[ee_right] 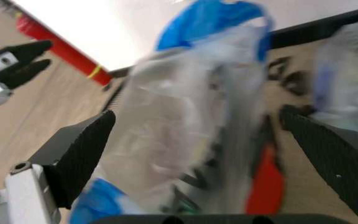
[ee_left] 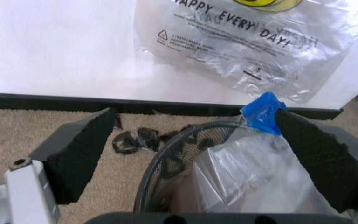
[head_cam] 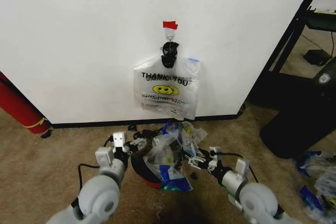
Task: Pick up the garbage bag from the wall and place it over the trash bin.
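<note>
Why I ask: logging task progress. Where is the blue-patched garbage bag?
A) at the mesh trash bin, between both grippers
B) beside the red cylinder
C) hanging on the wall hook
A: the garbage bag sits bunched in the trash bin, with the open left gripper and right gripper either side.

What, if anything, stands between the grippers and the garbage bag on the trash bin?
Nothing visible. The garbage bag sits bunched in the trash bin, the open left gripper at its rim on one side, the open right gripper on the other.
</note>
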Available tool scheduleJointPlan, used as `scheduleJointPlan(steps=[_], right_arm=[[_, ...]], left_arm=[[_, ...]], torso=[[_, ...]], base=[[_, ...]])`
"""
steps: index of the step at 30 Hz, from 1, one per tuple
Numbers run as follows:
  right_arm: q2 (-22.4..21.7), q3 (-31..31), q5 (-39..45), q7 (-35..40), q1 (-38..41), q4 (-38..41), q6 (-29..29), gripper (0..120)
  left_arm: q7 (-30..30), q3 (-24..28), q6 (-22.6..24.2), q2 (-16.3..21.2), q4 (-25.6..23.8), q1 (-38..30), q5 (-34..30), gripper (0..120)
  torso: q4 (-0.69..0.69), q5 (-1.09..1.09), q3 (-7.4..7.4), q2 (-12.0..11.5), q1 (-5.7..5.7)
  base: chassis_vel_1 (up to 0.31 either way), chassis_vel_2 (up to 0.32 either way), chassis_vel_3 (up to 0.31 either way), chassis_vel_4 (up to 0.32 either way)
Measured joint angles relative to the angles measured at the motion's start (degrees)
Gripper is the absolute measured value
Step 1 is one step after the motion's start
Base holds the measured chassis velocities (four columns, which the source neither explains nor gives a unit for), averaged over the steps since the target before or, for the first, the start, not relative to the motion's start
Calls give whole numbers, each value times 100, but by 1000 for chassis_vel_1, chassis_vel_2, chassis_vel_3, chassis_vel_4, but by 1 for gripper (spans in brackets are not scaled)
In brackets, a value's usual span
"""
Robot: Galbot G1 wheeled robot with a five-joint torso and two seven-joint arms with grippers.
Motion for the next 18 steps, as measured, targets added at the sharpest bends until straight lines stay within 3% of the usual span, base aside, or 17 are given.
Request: scheduleJointPlan(steps=[7, 18], right_arm=[[213, -445, 209, 659, 923, -412, -935, 100], [346, -550, 227, 815, 1355, -872, -1668, 97]], left_arm=[[17, -111, -40, -4, -158, 232, 230, 100], [15, -100, -31, -90, -168, 297, 303, 100]], torso=[[-2, 1, 0, 0, 0], [-4, 1, 0, 0, 0]], base=[[0, 0, 0, 0], [0, 0, 0, 0]])
